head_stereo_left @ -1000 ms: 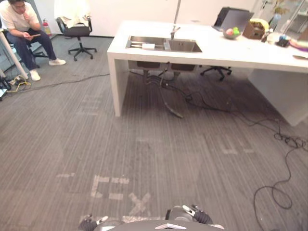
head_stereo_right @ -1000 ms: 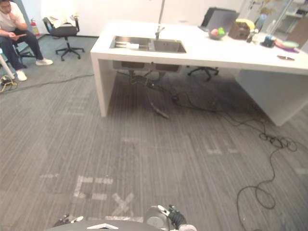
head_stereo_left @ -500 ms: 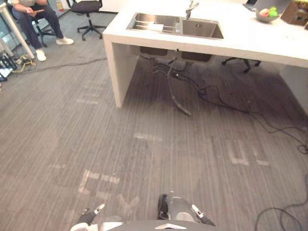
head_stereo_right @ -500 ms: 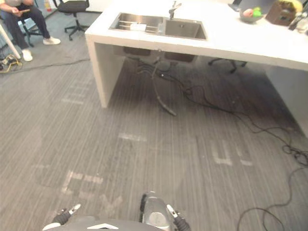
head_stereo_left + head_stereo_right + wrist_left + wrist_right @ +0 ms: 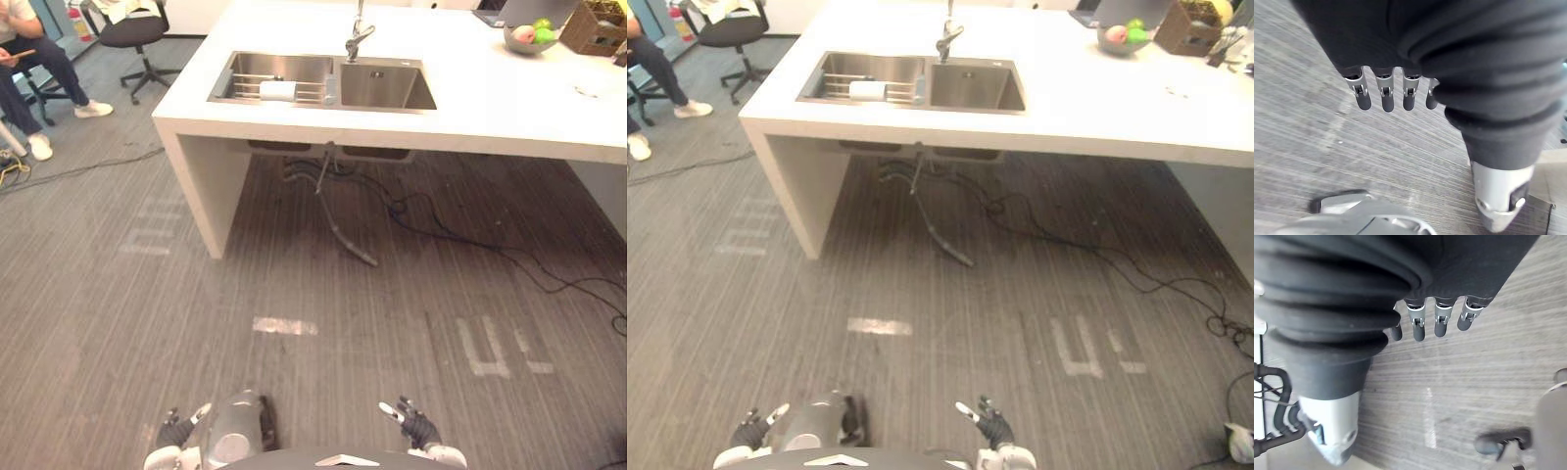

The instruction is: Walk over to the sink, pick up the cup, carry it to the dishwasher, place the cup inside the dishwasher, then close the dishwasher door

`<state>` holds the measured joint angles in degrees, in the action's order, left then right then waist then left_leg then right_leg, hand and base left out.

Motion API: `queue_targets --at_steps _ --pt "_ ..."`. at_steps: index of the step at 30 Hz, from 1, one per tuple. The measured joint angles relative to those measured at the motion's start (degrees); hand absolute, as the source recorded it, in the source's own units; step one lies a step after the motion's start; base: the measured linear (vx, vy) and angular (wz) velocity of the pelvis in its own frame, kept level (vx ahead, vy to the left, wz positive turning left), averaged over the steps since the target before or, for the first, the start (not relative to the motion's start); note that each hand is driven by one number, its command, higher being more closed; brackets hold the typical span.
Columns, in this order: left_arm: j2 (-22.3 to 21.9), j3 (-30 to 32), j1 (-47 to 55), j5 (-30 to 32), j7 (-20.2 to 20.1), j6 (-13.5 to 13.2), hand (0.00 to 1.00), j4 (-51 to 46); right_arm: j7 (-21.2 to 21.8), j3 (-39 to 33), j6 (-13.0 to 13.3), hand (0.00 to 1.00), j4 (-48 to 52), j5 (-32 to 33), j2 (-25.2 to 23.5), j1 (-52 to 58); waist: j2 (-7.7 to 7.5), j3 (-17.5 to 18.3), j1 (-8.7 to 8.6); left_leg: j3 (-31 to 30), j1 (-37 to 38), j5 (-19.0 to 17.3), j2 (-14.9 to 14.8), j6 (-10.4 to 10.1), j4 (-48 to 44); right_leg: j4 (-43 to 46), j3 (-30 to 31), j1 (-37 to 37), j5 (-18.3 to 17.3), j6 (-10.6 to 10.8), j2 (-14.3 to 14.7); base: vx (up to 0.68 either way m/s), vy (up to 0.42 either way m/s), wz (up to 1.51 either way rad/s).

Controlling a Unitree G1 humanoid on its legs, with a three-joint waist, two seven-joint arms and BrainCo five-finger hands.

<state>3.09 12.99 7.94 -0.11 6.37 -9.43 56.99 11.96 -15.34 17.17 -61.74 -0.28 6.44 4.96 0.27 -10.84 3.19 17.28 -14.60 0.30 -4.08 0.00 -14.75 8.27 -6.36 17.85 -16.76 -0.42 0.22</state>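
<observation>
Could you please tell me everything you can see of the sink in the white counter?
The sink is a rectangular two-basin unit that looks like brushed steel, sunk into the white counter towards its left end. A metal faucet stands behind the divider between the basins. In the left basin a wire rack carries a white cup that appears to lie on its side. Below the counter a grey hose hangs from under the basins to the floor.
</observation>
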Motion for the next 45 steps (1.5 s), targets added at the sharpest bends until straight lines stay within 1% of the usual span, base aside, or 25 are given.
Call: queue_targets --at_steps 1,3,7,9,10,11,12,15,17,21,22,24,25,26,27,29,31,33,35,38,40,41,42,43,45 --pt "0.3 -0.6 -0.07 0.93 0.8 -0.63 0.0 -0.12 -0.06 1.24 0.01 0.0 -0.01 -0.03 -0.18 -0.2 -0.5 0.04 0.04 -0.02 0.61 2.66 0.95 1.96 0.58 -0.68 0.64 0.74 -0.64 0.42 -0.31 0.49 0.147 -0.61" --pt "1.77 -4.96 -3.06 6.02 6.28 -4.24 0.0 -3.11 -0.49 4.73 -0.16 0.0 0.03 -0.74 -0.51 -1.16 -1.79 -0.23 -0.87 0.04 -1.77 -1.29 2.62 5.0 -4.27 -1.54 1.47 1.05 0.17 0.77 -2.28 0.45 0.159 0.06" --pt "1.32 -14.35 -6.23 17.93 15.53 -5.41 0.0 -19.48 -1.84 6.05 -3.35 0.0 -0.1 -1.84 -0.42 -2.48 -1.6 -0.13 -0.23 0.11 0.08 -6.33 5.14 6.73 -6.54 8.0 2.72 -1.12 0.73 2.63 -5.23 0.4 0.212 0.14" --pt "1.7 -17.13 -7.76 21.34 18.65 -3.97 0.0 -31.45 -2.72 5.36 -5.49 0.0 -0.74 -1.78 -0.26 -2.38 -1.82 1.52 -0.17 0.45 1.22 -11.06 6.47 7.73 -8.88 26.65 2.5 -8.31 1.62 9.58 -7.99 0.35 0.138 -0.04" --pt "2.02 -17.29 -8.32 21.89 18.98 -3.16 0.0 -33.81 -2.77 4.84 -6.07 0.0 -1.03 -1.76 -0.25 -2.28 -1.94 1.54 -0.15 0.47 1.83 -12.29 6.9 7.95 -9.47 32.72 2.56 -10.64 3.61 11.77 -9.0 0.28 0.103 -0.06" --pt "2.79 -17.6 -8.98 22.39 19.22 -1.87 0.0 -37.4 -2.81 3.19 -6.46 0.0 -1.78 -1.6 -0.32 -1.86 -2.14 1.63 -0.28 0.4 3.23 -13.94 7.63 8.11 -10.21 42.92 2.48 -14.85 9.4 14.47 -10.84 0.36 0.125 -0.04" --pt "3.68 -17.52 -9.36 23.32 19.54 -0.08 0.0 -42.55 -3.32 0.09 -6.28 0.0 -1.95 -1.26 -0.06 -1.19 -2.22 1.46 -0.51 0.33 6.81 -16.1 9.07 8.44 -10.48 60.41 1.56 -21.31 12.43 11.76 -14.57 0.36 0.119 0.02" --pt "3.97 -17.55 -9.05 27.0 20.54 2.64 0.0 -49.24 -4.92 -3.71 -5.31 0.0 -1.55 -1.85 0.98 1.42 -0.22 0.78 -2.0 -0.98 14.8 -18.35 8.79 7.69 -9.38 73.79 -2.05 -29.2 8.16 3.45 -16.91 0.41 0.091 0.16" --pt "5.18 -17.46 -10.21 29.32 22.51 4.41 0.0 -51.72 -5.01 -5.21 -4.25 0.0 -1.7 -2.04 0.3 1.72 -0.22 1.0 -3.46 -2.47 19.19 -18.35 8.67 7.33 -6.14 68.46 -4.3 -33.91 5.86 2.54 -16.53 0.34 -0.014 0.37" --pt "6.44 -17.62 -14.0 29.69 25.2 6.51 0.0 -52.77 -5.11 -7.61 -3.48 0.0 -1.43 -2.61 -2.13 4.11 0.48 0.31 -4.78 -6.56 26.87 -19.19 4.72 3.24 -1.0 35.56 -9.25 -36.36 3.74 2.42 -10.79 0.41 -0.142 0.38" --pt "6.92 -17.95 -14.53 29.72 25.27 6.49 0.0 -54.23 -5.16 -7.59 -3.87 0.0 -1.43 -3.21 -2.54 5.28 0.16 0.43 -5.33 -8.18 27.89 -20.25 3.05 1.37 -1.09 24.08 -7.29 -35.61 6.35 3.25 -8.03 0.43 -0.227 0.55" --pt "7.87 -19.02 -15.62 29.84 25.05 6.51 0.0 -56.02 -5.19 -7.39 -4.25 0.0 -1.48 -3.73 -3.76 7.22 -1.51 0.78 -5.71 -10.89 29.17 -22.11 2.3 -1.06 -1.03 13.32 -3.03 -34.94 11.87 3.92 -7.04 0.4 -0.26 0.6" --pt "7.93 -19.14 -15.59 29.92 24.97 6.51 0.0 -56.26 -5.2 -7.39 -4.37 0.0 -1.45 -3.73 -3.89 7.51 -1.64 0.84 -5.79 -11.17 29.36 -22.36 2.3 -1.26 -1.0 12.85 -2.83 -34.94 12.38 3.92 -7.18 0.47 -0.34 0.54" --pt "7.31 -19.67 -14.89 31.06 24.4 6.56 0.0 -57.13 -5.18 -7.29 -5.83 0.0 -1.54 -4.23 -3.67 8.93 -1.05 1.17 -6.01 -12.27 32.25 -24.97 0.67 -3.17 -0.66 17.59 -3.97 -35.06 16.51 1.94 -6.92 0.56 -0.389 0.23" --pt "6.45 -20.21 -14.03 31.91 23.68 6.62 0.0 -58.1 -4.94 -7.0 -6.62 0.0 -0.96 -4.68 -2.25 8.92 1.62 2.24 -6.0 -12.24 32.83 -25.28 -1.38 -3.75 -0.69 21.25 -4.92 -36.34 12.65 0.86 -5.54 0.48 -0.316 0.17" --pt "6.33 -20.59 -13.79 31.99 22.17 6.68 0.0 -60.33 -4.92 -6.16 -8.17 0.0 0.02 -5.56 -1.15 8.0 2.81 2.89 -6.11 -12.61 31.88 -23.29 -2.51 -4.03 -3.66 24.48 -5.32 -37.42 8.94 -0.29 -4.79 0.51 -0.327 -0.05" --pt "6.27 -20.92 -13.57 31.95 20.75 7.05 0.0 -61.87 -4.8 -7.27 -9.11 0.0 0.03 -7.04 -1.09 7.79 3.55 3.35 -6.22 -12.99 28.6 -20.17 -4.49 -4.18 -12.96 24.08 -6.12 -35.07 6.5 -1.37 -3.17 0.48 -0.329 0.0" --pt "4.5 -21.11 -12.63 31.87 18.57 7.26 0.0 -65.1 -4.18 -7.31 -10.07 0.0 0.36 -8.63 -0.69 8.65 4.15 2.96 -6.37 -15.22 17.73 -11.82 -9.32 -4.65 -37.49 19.55 -7.72 -28.01 4.64 -3.08 -0.21 0.37 -0.246 0.2" --pt "3.66 -21.68 -11.32 31.89 18.32 7.13 0.0 -67.65 -3.58 -7.31 -10.05 0.0 0.23 -8.75 -0.45 9.67 4.07 2.74 -6.13 -14.13 10.37 -13.11 -12.29 -2.94 -49.09 14.83 -9.17 -21.8 4.28 -3.77 1.41 0.35 -0.189 0.23" --pt "4.55 -22.08 -11.5 31.85 18.32 6.85 0.0 -68.35 -2.82 -7.36 -10.14 0.0 -0.81 -8.79 0.37 10.14 3.7 2.85 -4.93 -7.79 7.3 -16.31 -12.49 -1.39 -38.56 6.56 -9.72 -13.89 6.71 -3.53 1.41 0.35 -0.117 0.04" --pt "5.93 -22.32 -12.09 31.88 18.19 6.49 0.0 -70.36 -2.27 -7.33 -9.9 0.0 -2.03 -8.78 1.04 9.81 3.62 3.02 -4.76 -4.45 7.87 -15.63 -10.79 -1.61 -21.24 2.53 -9.11 -11.8 7.91 -2.88 0.81 0.27 -0.008 -0.1" --pt "6.39 -22.54 -13.18 31.86 17.72 6.51 0.0 -70.48 -2.16 -7.38 -9.82 0.0 -2.16 -8.78 1.26 9.68 3.79 3.13 -4.75 -4.64 8.26 -12.81 -9.65 -2.2 -13.83 2.36 -8.79 -12.05 7.96 -2.64 0.58 0.3 0.055 -0.15" --pt "7.16 -23.11 -14.84 31.82 16.38 6.75 0.0 -70.31 -2.11 -7.5 -9.84 0.0 -2.15 -8.73 1.43 9.57 4.28 3.35 -5.04 -4.97 9.11 -5.41 -8.58 -2.53 -5.89 2.45 -8.28 -12.22 7.7 -1.95 0.78 0.35 0.091 -0.14" --pt "8.41 -24.32 -16.55 31.68 14.37 7.25 0.0 -69.5 -2.13 -7.92 -9.95 0.0 -2.2 -8.55 1.41 9.14 4.46 3.8 -5.7 -5.48 11.12 -3.43 -7.52 -4.24 -0.76 2.97 -7.86 -12.32 7.06 -0.96 0.57 0.29 0.089 -0.04" --pt "10.47 -27.09 -18.86 31.59 10.25 8.85 0.0 -67.04 -2.15 -8.1 -10.06 0.0 -2.2 -8.09 0.43 8.6 3.07 3.9 -7.18 -5.53 14.91 -1.38 -5.31 -5.13 6.77 3.54 -7.84 -12.39 6.78 -0.51 -0.85 0.22 0.084 0.13"
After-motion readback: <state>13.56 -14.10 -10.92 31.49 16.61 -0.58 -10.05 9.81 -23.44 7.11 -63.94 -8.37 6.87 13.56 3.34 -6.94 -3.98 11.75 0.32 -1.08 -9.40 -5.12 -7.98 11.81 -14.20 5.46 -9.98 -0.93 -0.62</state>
